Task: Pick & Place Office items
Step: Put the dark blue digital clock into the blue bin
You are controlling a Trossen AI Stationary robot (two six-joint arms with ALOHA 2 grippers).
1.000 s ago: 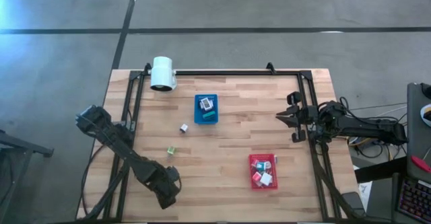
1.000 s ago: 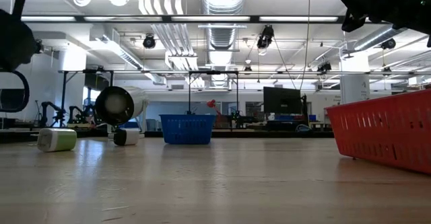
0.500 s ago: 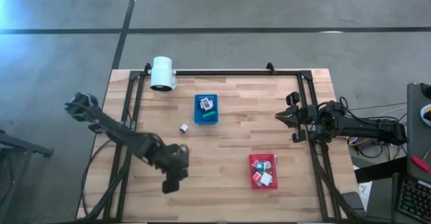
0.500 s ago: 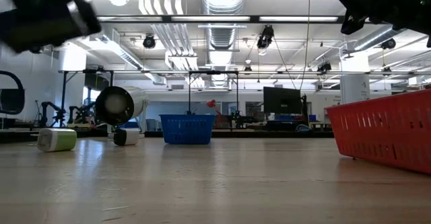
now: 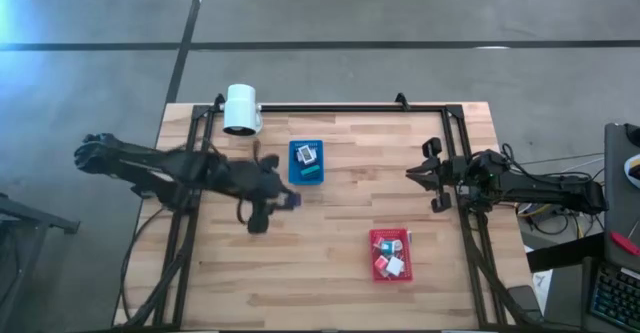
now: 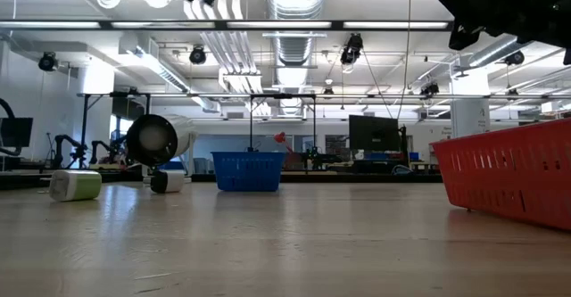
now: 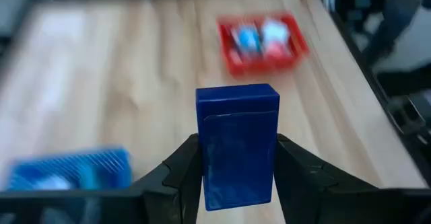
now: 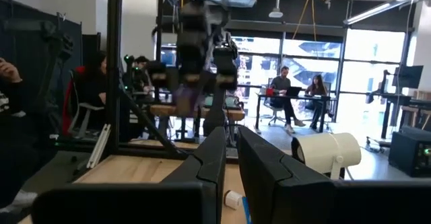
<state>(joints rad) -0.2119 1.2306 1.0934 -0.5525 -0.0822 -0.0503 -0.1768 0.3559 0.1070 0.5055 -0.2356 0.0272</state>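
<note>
Left pincer (image 7: 236, 177) grips a dark blue block (image 7: 237, 143) above the surface beside the blue tray (image 5: 306, 162), mid-carry; next, lower and release. Right pincer (image 5: 412, 174) waits, closed.

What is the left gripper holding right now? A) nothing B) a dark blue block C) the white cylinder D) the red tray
B: in the left wrist view the left gripper is closed on a dark blue block, one finger on each side, above the table; the red tray lies farther off.
</note>
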